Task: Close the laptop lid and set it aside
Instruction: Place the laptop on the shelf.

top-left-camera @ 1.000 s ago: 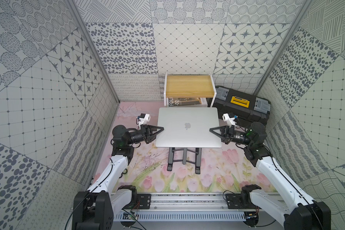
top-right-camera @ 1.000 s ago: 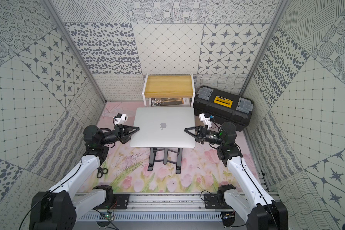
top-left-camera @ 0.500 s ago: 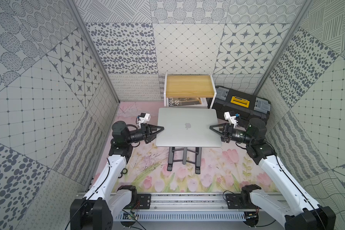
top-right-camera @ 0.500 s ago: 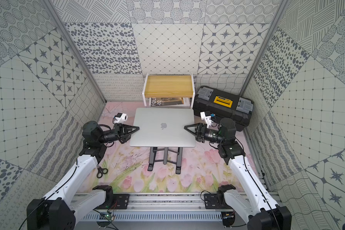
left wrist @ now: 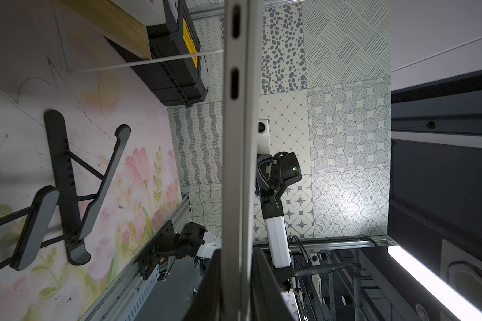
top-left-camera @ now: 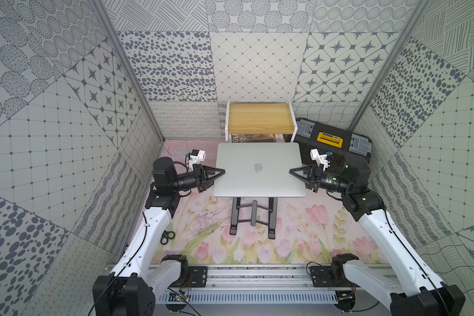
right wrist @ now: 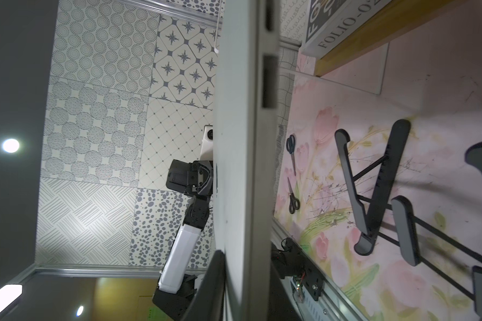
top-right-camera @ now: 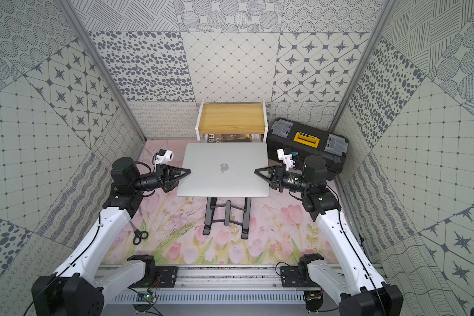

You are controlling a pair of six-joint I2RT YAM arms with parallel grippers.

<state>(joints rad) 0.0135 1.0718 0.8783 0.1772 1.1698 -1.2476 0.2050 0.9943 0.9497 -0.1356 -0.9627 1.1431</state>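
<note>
The silver laptop (top-left-camera: 268, 180) (top-right-camera: 225, 183) hangs level above the mat with the laptop lid (top-left-camera: 238, 156) down flat, apple logo up. My left gripper (top-left-camera: 221, 171) (top-right-camera: 187, 171) is shut on its left edge, and my right gripper (top-left-camera: 292, 171) (top-right-camera: 257, 171) is shut on its right edge. In the left wrist view the laptop's thin edge (left wrist: 238, 139) runs between the left gripper's (left wrist: 238, 278) two dark fingers. The right wrist view shows the opposite edge (right wrist: 242, 139) clamped in the right gripper (right wrist: 245, 278).
A dark grey folding stand (top-left-camera: 253, 219) (left wrist: 67, 189) (right wrist: 373, 189) sits on the floral mat under the laptop. Behind stand a yellow-topped white shelf (top-left-camera: 259, 119) and a black toolbox (top-left-camera: 331, 142). Black scissors (top-left-camera: 167, 237) (right wrist: 291, 172) lie near the left arm.
The laptop has risen slightly and shifted toward the back, carried by both arms, which stay at its left and right edges.
</note>
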